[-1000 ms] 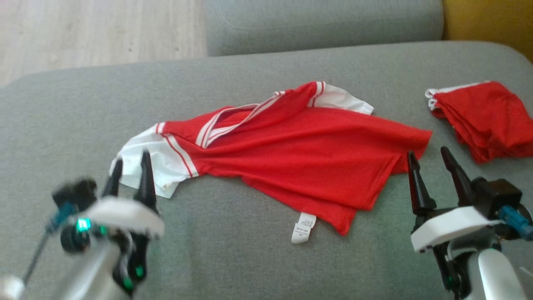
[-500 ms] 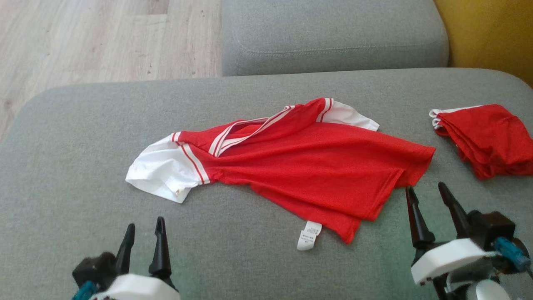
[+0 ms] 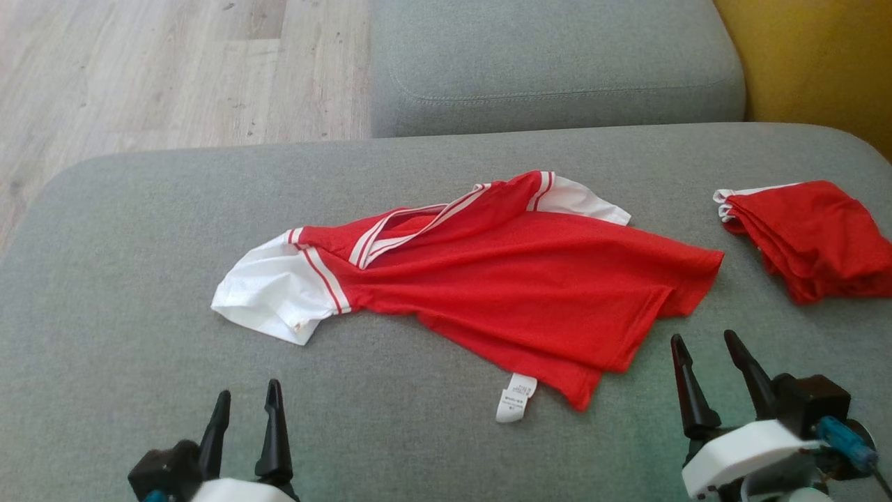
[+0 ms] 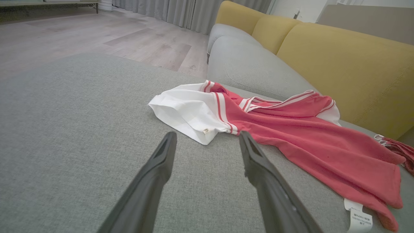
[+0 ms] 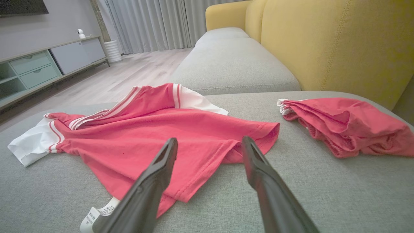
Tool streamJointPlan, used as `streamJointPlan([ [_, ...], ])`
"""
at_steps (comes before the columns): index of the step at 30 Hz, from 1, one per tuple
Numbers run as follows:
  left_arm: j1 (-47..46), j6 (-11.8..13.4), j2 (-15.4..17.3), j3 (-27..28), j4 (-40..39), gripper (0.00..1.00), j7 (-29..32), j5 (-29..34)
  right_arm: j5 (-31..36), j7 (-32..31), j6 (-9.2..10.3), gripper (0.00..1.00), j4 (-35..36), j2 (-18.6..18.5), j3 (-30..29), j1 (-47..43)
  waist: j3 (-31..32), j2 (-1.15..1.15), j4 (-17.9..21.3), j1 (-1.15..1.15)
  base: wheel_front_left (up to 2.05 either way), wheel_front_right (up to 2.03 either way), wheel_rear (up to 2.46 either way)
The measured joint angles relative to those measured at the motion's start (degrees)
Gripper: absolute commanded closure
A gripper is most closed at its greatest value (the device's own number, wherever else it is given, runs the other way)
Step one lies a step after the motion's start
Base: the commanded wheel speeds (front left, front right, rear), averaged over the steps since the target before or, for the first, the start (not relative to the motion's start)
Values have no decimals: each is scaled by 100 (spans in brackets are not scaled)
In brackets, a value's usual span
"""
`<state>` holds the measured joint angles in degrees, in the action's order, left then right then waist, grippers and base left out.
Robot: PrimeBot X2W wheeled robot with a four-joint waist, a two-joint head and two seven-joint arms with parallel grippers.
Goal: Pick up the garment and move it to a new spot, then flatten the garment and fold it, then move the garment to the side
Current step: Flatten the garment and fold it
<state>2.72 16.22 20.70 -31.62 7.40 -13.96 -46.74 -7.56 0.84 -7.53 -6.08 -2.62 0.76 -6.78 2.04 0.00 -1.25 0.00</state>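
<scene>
We see the garment, a red jersey shirt, lying loosely spread and not yet flattened near the middle of the grey seat cushion. Its body runs crosswise in shallow wrinkles, and its lower hem is folded under itself at the corner nearest the right gripper. One white sleeve, joined to the red by white-and-red stripes, lies crumpled at the shirt's left end. The other white sleeve peeks out along the far edge. The striped collar is twisted open between them, showing red inside. A small white care label sticks out from the near edge and rests on the cushion. A second red garment, folded into a thick bundle with white trim at one end, sits apart from the shirt toward the cushion's right edge, near the yellow backrest. Another grey cushion lies beyond, with wooden floor to its left. Our left gripper hovers low over bare cushion on the near side of the white sleeve, its fingers spread wide and empty. Our right gripper sits just short of the folded hem corner, jaws likewise wide apart and touching no cloth.
</scene>
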Motion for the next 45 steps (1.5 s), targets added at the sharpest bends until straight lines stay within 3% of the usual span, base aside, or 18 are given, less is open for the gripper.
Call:
streamJointPlan([
  [18, -2, 48, 9, -11, 1, 0, 10, 1, 0, -9, 0, 0, -33, 0, 53, 2, -56, 0, -56, 0, 0, 0, 0],
  [26, -7, 92, 12, -35, -20, 0, 11, 41, 0, -219, 0, 0, -236, 0, 347, 3, -143, 0, -92, 0, 0, 0, 0],
  [34, -53, 91, 13, -112, -24, 0, 27, 44, -93, -447, 0, 0, -973, 0, 972, 81, -320, 0, -202, 1, 0, 0, 0],
  [45, -159, 91, 20, -170, -26, 0, 79, 92, -263, -283, 0, 0, -2196, -3, 1201, 825, -456, 0, -517, 1, 0, 0, 0],
])
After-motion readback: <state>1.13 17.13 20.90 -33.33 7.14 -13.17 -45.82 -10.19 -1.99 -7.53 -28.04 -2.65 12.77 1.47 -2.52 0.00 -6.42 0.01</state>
